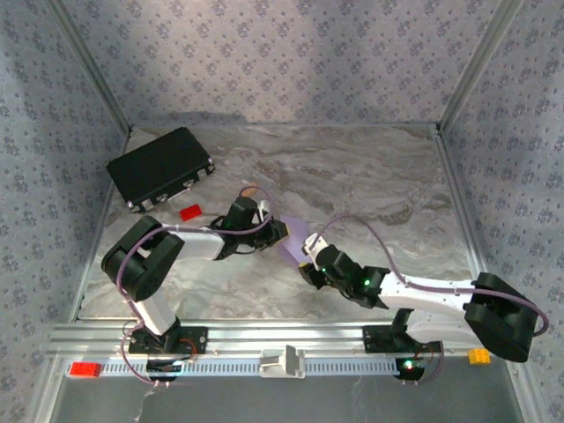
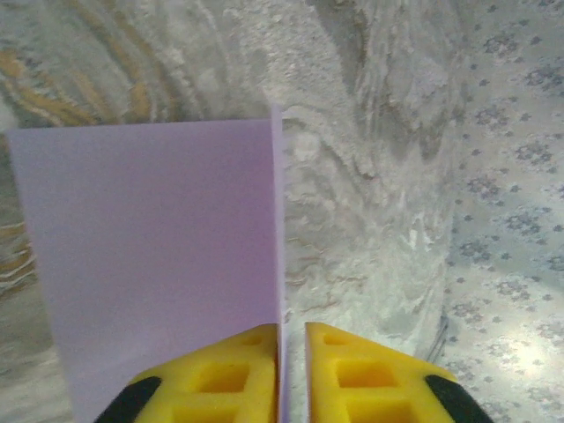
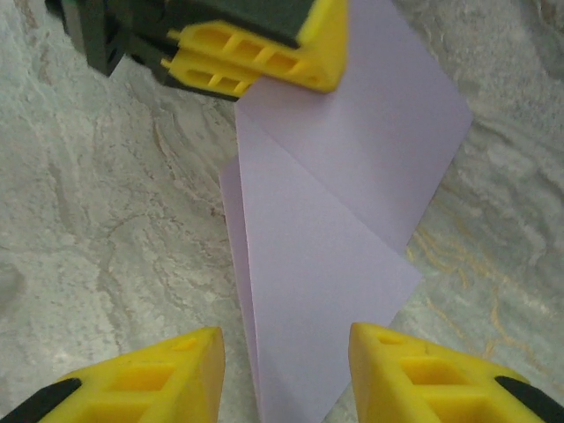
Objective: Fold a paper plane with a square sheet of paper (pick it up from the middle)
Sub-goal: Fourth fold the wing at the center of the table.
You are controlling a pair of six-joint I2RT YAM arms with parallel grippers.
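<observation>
The square sheet of paper [image 1: 289, 241] is pale lilac and lies folded between my two grippers near the table's middle. In the right wrist view the paper [image 3: 328, 256] shows a long crease and a slanted flap, narrowing toward the camera. My right gripper [image 3: 286, 374] is open, one yellow finger on each side of the narrow end without touching it. In the left wrist view the paper [image 2: 150, 256] stands on edge. My left gripper [image 2: 292, 361] has a narrow gap between its pads, and the folded edge rests against the left pad. The left gripper's fingers [image 3: 264, 53] sit at the paper's far end.
A black case [image 1: 160, 167] lies at the back left, with a small red block [image 1: 189, 211] beside it. Another red block [image 1: 85, 369] and an orange block [image 1: 478, 356] sit by the front rail. Patterned walls close in three sides of the marble table [image 1: 370, 176].
</observation>
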